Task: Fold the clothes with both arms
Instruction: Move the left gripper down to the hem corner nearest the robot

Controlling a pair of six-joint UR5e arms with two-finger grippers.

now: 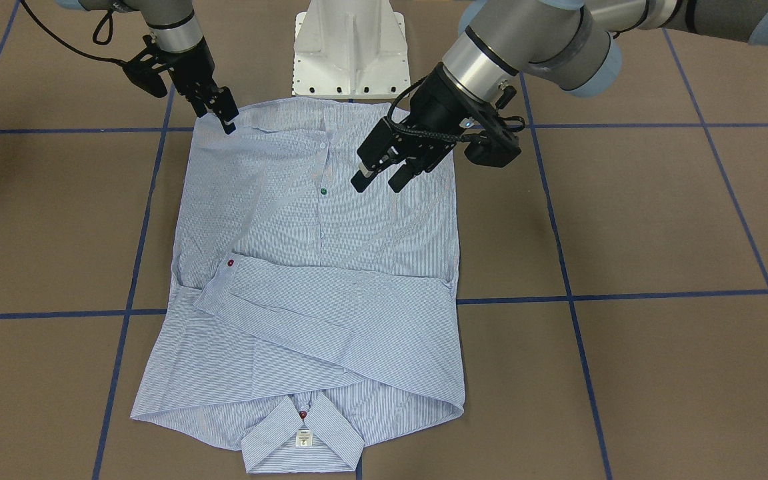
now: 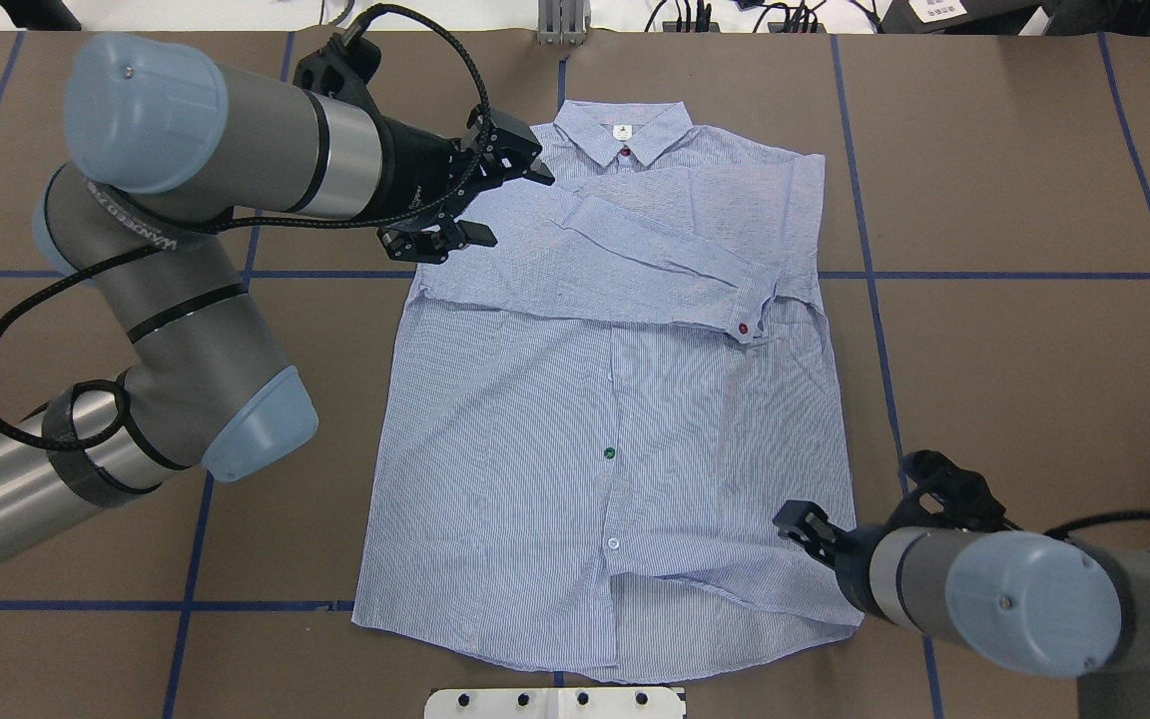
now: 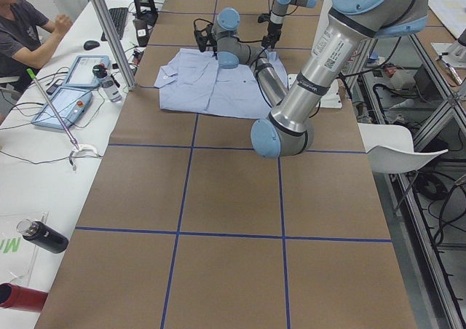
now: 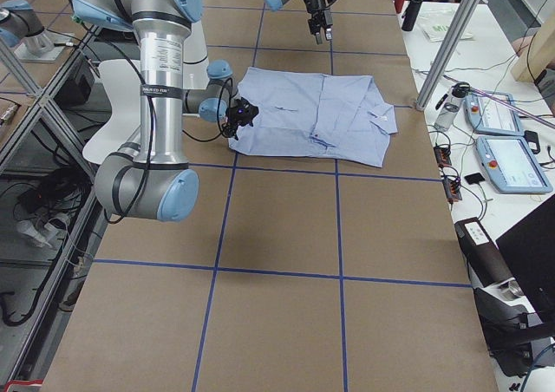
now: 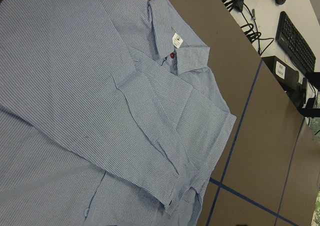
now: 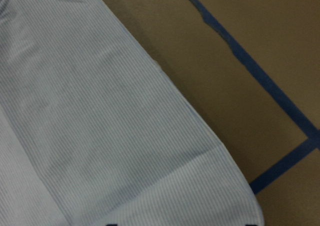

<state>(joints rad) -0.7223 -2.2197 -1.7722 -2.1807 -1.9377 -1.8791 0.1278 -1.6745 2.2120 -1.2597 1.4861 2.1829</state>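
Shirt (image 2: 535, 449) flat on table (image 2: 1034, 350), front up, buttoned, hem toward the robot, collar (image 2: 625, 130) at its far end.

Off the shirt's left shoulder: left gripper (image 2: 518, 210), raised clear of the cloth, jaws spread, nothing between them.

Across the shirt's chest: both sleeves folded over, one on the other. Top sleeve runs rightward and ends in a cuff (image 2: 750, 310) with a red button (image 2: 743, 328), near the shirt's right edge. Green button (image 2: 610, 452) on the placket, below the sleeves.

At the shirt's right hem corner: right gripper (image 1: 223, 115) low over the cloth. Its wrist view shows fingertips set wide apart, hem corner lying flat between, not pinched. Contact with the cloth: cannot tell.
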